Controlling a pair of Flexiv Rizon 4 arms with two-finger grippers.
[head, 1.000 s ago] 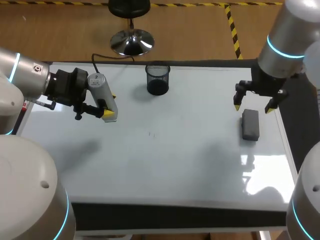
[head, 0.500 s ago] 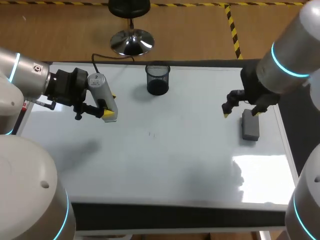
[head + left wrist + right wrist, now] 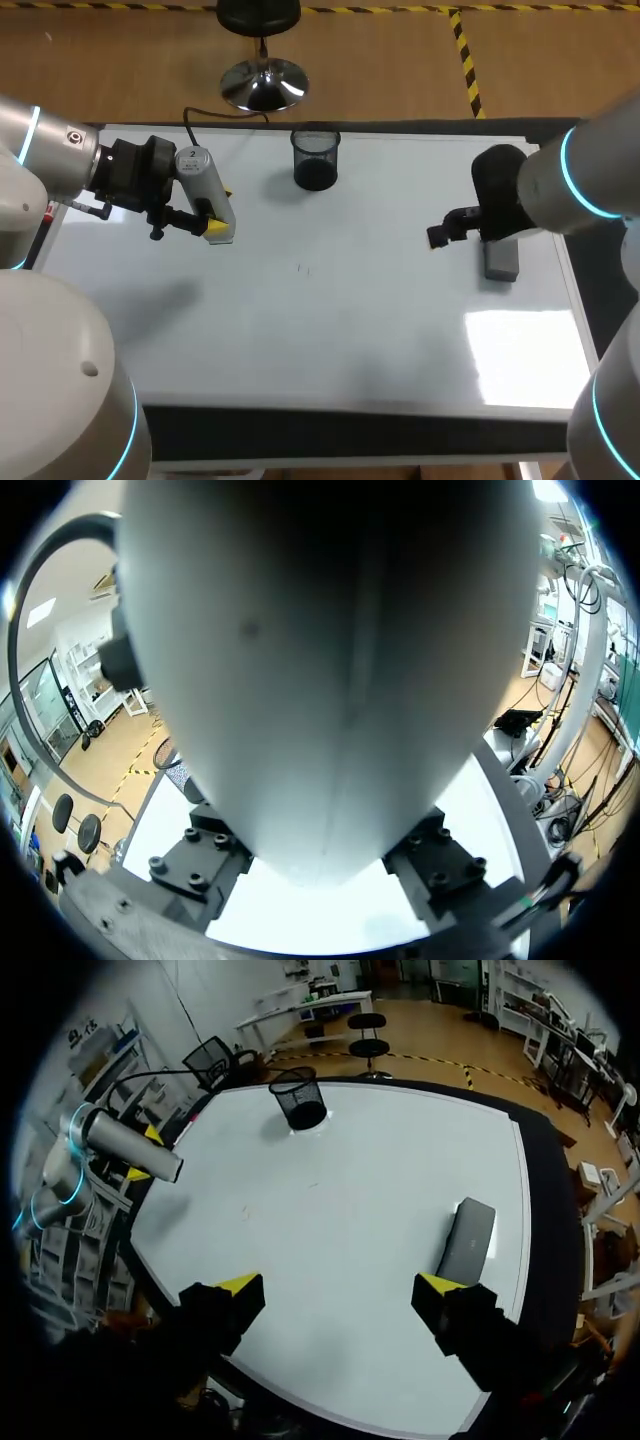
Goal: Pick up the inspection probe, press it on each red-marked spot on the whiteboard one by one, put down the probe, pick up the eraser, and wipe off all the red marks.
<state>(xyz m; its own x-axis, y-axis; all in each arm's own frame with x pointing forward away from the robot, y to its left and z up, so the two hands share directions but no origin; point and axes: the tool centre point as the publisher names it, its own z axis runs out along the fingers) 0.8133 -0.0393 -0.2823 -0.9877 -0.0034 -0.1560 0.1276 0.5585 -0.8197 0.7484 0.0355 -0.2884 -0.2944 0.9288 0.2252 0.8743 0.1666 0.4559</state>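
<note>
- Head view: the inspection probe, a grey cylinder with a round cap, is clamped between the yellow-tipped fingers of the robot's left gripper. It sits slanted over the left part of the whiteboard.
- Left wrist view: the probe's pale body fills nearly the whole frame, with black finger mounts on either side of it.
- The eraser, a grey block, lies flat on the whiteboard close to its right edge. From above, its upper end is hidden by the right arm.
- The right gripper is over the board with its fingers spread wide and nothing between them. The eraser lies ahead of it, roughly in line with one finger and apart from it.
- A few tiny faint marks show near the middle of the board. Their colour cannot be made out.
- A black mesh cup stands upright near the board's far edge, between the two grippers and well apart from both.
</note>
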